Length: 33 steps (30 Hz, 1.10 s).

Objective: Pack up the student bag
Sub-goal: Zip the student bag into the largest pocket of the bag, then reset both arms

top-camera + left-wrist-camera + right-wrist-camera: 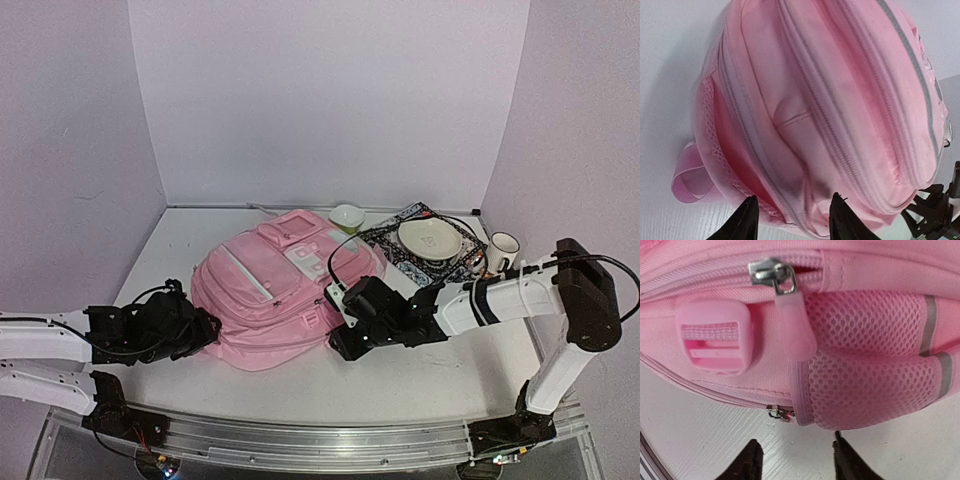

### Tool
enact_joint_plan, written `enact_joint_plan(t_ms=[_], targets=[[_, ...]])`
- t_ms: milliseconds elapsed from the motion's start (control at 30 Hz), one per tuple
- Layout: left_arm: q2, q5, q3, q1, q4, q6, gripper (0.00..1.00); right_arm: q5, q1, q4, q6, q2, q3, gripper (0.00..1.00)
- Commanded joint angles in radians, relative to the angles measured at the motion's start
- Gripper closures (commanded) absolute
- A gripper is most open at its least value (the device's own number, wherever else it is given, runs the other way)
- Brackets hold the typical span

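Two grippers (pixel 794 220) (pixel 796 457) flank one student bag (pixel 275 290); one mug (pixel 502 250) beyond.

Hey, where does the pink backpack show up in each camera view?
Top external: the backpack lies mid-table, left of the plate.
Left wrist: the backpack fills most of the frame.
Right wrist: the backpack fills the upper half, with the zip pull showing.
Shared landmark: the white table beneath it.
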Motion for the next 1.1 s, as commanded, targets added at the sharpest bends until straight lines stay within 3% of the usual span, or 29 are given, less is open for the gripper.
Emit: enact_joint_plan(t_ms=[0,300,500,767,933,1067], targets=[[0.022,-0.069,0.158,0.024,-0.051,0.151,0.41,0.048,-0.021,-0.064,-0.010,-0.074,0.050,0.38],[0.084,0.034,0.415,0.331,-0.087,0.496,0.13,0.178,-0.195,-0.126,-0.043,-0.165,0.088,0.02],[0.156,0.102,0.528,0.561,-0.123,0.659,0.04,0.283,-0.375,-0.173,-0.049,-0.314,0.054,0.02],[0.043,0.177,0.529,0.864,-0.183,0.779,0.00,0.506,-0.558,-0.317,-0.069,-0.643,-0.058,0.02],[-0.153,0.147,0.504,0.888,-0.211,0.844,0.00,0.670,-0.561,-0.436,-0.108,-0.910,-0.082,0.02],[-0.341,0.113,0.460,0.887,-0.208,0.892,0.00,0.664,-0.561,-0.486,-0.138,-1.110,-0.114,0.02]])
